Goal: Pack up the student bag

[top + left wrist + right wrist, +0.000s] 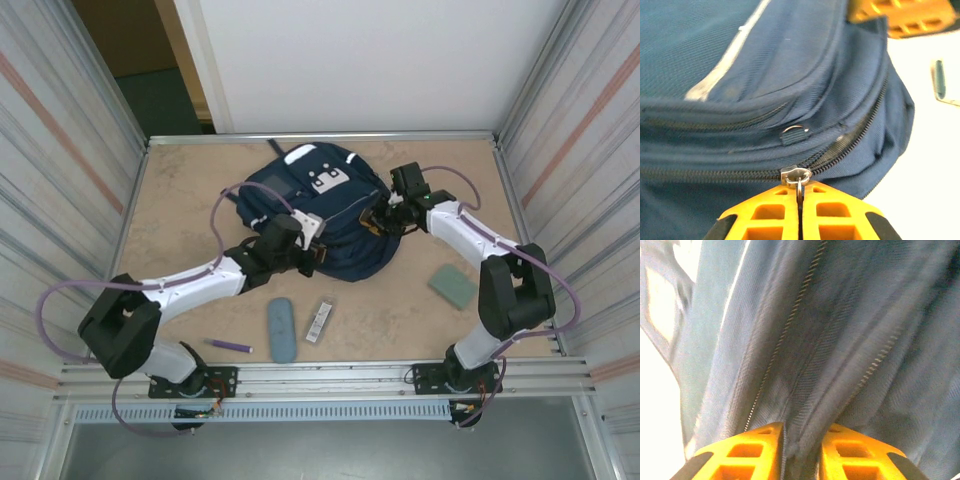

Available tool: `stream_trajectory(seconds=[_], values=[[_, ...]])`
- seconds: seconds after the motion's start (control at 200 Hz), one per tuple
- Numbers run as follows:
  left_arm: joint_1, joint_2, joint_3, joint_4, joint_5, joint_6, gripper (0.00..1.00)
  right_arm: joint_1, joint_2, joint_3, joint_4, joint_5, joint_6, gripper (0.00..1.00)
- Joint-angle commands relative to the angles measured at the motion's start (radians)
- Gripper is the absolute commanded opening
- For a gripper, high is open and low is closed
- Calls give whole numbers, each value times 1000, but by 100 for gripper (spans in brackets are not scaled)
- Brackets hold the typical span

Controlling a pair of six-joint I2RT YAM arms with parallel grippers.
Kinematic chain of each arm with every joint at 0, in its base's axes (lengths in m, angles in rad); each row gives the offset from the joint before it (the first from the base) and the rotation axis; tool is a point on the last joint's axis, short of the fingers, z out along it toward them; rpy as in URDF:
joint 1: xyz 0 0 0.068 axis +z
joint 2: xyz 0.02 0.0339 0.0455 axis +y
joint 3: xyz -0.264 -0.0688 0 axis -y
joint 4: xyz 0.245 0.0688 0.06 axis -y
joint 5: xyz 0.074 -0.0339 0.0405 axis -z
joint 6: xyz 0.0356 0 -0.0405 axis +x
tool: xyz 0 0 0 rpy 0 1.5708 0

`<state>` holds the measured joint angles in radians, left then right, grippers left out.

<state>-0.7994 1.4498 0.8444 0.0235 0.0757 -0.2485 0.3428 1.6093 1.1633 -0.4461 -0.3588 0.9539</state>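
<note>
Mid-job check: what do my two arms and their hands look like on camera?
The left arm and right arm have white link shells, black joints and black bases, each trailing a lilac cable. The left hand and right hand have orange fingers with moulded rectangular pockets and black outer edges.

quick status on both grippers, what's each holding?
Left gripper: closed on the zipper pull of the student bag.
Right gripper: jaws slightly apart around a bag fold; grip cannot be told.
</note>
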Motion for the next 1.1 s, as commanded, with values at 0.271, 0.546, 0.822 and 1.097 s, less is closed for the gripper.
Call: stream_trajectory(seconds=[0.271,0.546,0.822,1.097], values=[[-55,178,212,86,48,-85,0,9,-242,-136,-165,86,245,64],[-83,210,237,89,128,-69,0,59,-214,-123,-110,58,302,65],[-99,198,238,78,131,-65,0,100,-121,-150,22,30,341,32],[-41,111,199,-100,-22,5,0,84,-174,-179,19,38,310,8]])
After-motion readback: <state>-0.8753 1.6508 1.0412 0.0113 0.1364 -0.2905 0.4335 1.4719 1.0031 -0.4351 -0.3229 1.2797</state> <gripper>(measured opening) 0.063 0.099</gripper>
